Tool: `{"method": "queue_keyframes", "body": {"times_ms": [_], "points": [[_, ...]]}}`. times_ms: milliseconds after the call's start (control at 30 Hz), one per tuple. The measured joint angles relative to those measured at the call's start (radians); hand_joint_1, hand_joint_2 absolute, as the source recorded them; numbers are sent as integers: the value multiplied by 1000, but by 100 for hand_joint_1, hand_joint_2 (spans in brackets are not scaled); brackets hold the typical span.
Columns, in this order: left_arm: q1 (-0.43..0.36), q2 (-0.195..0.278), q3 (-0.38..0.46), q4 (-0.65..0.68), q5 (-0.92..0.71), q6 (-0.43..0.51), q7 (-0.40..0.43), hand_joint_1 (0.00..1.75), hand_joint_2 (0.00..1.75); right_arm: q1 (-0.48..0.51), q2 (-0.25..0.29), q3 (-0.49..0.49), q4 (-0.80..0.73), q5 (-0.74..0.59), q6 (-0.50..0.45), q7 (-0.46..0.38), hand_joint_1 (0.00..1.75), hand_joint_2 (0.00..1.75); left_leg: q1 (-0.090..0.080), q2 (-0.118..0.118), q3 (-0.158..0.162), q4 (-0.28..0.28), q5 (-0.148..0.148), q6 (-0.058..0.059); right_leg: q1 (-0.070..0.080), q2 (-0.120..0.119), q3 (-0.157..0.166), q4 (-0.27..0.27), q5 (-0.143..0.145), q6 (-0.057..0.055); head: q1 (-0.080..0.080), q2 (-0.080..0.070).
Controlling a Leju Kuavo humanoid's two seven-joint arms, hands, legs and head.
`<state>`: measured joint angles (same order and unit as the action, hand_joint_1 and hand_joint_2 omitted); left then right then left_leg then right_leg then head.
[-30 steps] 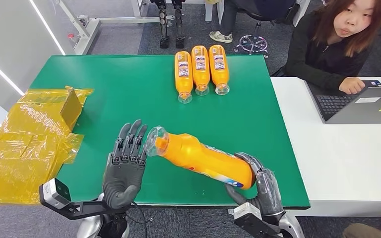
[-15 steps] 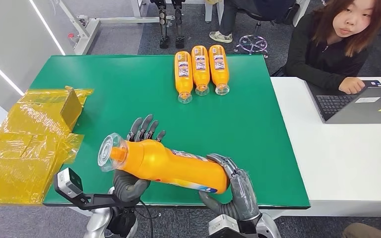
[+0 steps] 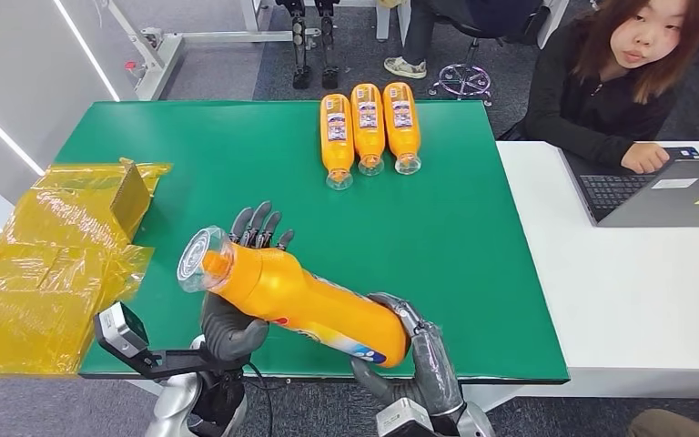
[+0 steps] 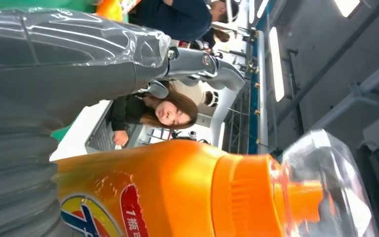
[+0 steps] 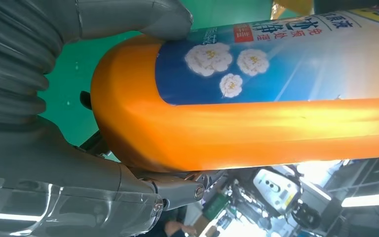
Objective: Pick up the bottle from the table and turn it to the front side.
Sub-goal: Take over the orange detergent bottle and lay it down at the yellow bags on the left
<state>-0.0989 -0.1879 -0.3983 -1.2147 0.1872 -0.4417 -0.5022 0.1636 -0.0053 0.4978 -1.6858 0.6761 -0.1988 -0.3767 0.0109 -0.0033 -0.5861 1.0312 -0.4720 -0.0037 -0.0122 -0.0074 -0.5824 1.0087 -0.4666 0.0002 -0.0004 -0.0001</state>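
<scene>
A large orange detergent bottle (image 3: 305,299) with a clear cap (image 3: 202,260) is held in the air over the near edge of the green table (image 3: 237,155), cap end raised toward the left. My right hand (image 3: 419,362) grips its base (image 5: 256,123); the blue flower label faces that hand. My left hand (image 3: 234,326) is under the neck end, palm against the bottle, its fingers (image 3: 259,226) spread and straight behind it. In the left wrist view the bottle (image 4: 177,192) lies beside the thumb (image 4: 79,49).
Three more orange bottles (image 3: 368,127) lie side by side at the table's far edge. A box wrapped in yellow tape covers the left side. A person (image 3: 619,82) sits at a white table (image 3: 637,291) with a laptop (image 3: 664,196) on the right.
The bottle has been lifted and carried left, its cap end rising. My left hand was beside the cap and is now under the neck. My right hand moved left and nearer with the base.
</scene>
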Motion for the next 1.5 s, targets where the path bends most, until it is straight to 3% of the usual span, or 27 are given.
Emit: {"method": "queue_keyframes", "body": {"times_ms": [367,733,767,833,900,933,967,1500], "points": [[20,34,5,-59,-26,18,3,0,175,-10,-18,66,47,-48,40,22,175,175,0,0,0,0,0,0,0,0,0,0,0,0,0,0],[18,34,5,-66,-32,23,11,0,175,-50,-18,81,100,-42,94,52,175,175,0,0,0,0,0,0,0,0,0,0,0,0,0,0],[17,34,5,-66,-32,23,12,4,175,-52,-18,81,102,-41,97,52,175,175,0,0,0,0,0,0,0,0,0,0,0,0,0,0],[13,34,5,-66,-31,22,12,73,175,-56,-18,78,105,-39,102,52,175,175,0,0,0,0,0,0,0,0,0,0,0,0,0,0],[8,34,5,-66,-30,22,13,156,175,-58,-18,74,106,-37,106,49,175,175,0,0,0,0,0,0,0,0,0,0,0,0,0,0],[7,35,5,-66,-30,21,13,166,175,-57,-18,72,106,-37,108,47,175,175,0,0,0,0,0,0,0,0,0,0,0,0,0,0],[6,36,5,-66,-30,21,13,173,175,-57,-18,71,106,-37,109,44,175,175,0,0,0,0,0,0,0,0,0,0,0,0,0,0],[8,49,5,-66,-37,35,4,175,175,-44,-19,68,113,-41,101,28,175,175,0,0,0,0,0,0,0,0,0,0,0,0,0,0]]}}
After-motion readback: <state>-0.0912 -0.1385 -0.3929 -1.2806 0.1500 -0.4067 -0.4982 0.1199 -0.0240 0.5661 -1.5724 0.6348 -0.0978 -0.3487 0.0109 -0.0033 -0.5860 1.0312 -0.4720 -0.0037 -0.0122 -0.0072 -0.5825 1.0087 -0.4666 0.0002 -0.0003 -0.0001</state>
